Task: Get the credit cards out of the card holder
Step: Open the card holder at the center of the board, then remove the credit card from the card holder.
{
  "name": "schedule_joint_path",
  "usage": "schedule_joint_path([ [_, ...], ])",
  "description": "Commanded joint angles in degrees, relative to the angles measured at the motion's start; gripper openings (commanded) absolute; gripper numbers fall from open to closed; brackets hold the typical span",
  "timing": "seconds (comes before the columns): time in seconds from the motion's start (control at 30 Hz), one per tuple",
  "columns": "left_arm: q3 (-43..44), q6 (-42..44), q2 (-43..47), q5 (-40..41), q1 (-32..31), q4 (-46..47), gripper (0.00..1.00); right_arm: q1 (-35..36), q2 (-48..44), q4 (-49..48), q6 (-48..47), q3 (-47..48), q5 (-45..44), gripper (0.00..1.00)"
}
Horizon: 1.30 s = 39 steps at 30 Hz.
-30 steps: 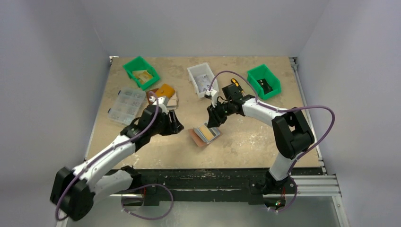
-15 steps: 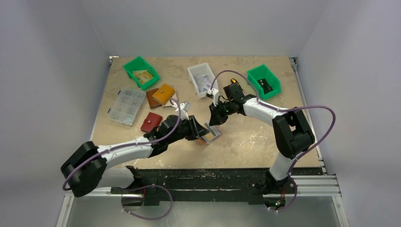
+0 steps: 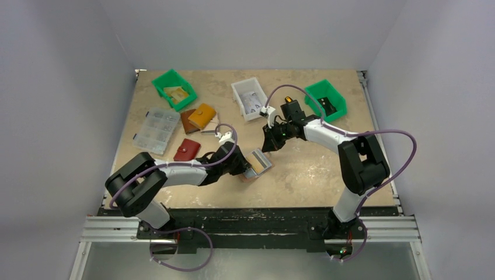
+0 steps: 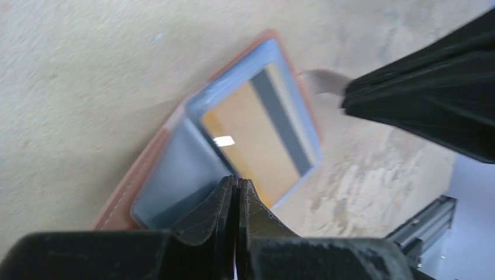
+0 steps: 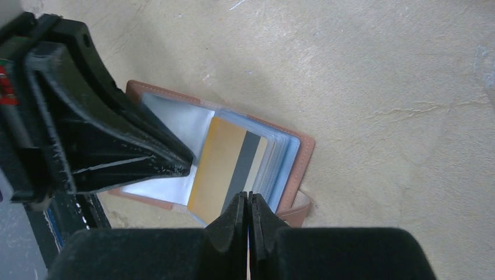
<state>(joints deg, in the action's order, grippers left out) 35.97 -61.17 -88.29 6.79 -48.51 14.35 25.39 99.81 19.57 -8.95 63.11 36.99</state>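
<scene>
The flat brown-pink leather card holder (image 3: 257,166) lies open on the worktop (image 3: 327,169), toward the near edge, midway across. A tan-gold plastic credit card (image 5: 217,172) sits in its clear sleeve (image 4: 175,175). The left tool (image 4: 237,182) and the right tool (image 5: 247,198) are each pressed together over it; whether either pinches anything we cannot tell. We judge the card light, stiff and slippery: grip its edge at the sleeve mouth.

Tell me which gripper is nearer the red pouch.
Left. The left gripper is a short way right of the red pouch, at the card holder's left edge. The right gripper is farther right, over the holder's far side.
</scene>
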Motion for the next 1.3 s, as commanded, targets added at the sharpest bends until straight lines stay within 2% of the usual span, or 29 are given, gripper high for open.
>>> schedule_joint_path([
  [0.0,-2.4,-2.0,-0.4,2.3,-0.1,-2.4,0.0,0.1,-0.1,-0.6,-0.4,0.6,0.3,0.06],
  [0.2,-7.0,-1.2,0.4,0.3,0.0,4.6,0.04,0.4,1.3,0.1,-0.5,0.8,4.1,0.09],
  [0.37,-8.9,-0.4,-0.8,-2.8,-0.1,10.8,0.09,0.5,2.1,0.7,-0.7,0.9,7.5,0.15],
  [0.57,-12.9,-0.9,-0.8,-4.8,0.0,18.8,0.1,0.8,3.5,1.4,-1.2,1.3,7.3,0.17],
  [0.97,-15.0,-0.7,2.3,-4.9,0.0,21.3,0.13,1.4,4.8,2.4,-1.5,1.8,7.6,0.16],
  [1.27,-16.8,-2.2,2.5,-5.7,0.7,25.2,0.34,1.6,4.8,2.5,-1.7,1.8,8.3,0.15],
])
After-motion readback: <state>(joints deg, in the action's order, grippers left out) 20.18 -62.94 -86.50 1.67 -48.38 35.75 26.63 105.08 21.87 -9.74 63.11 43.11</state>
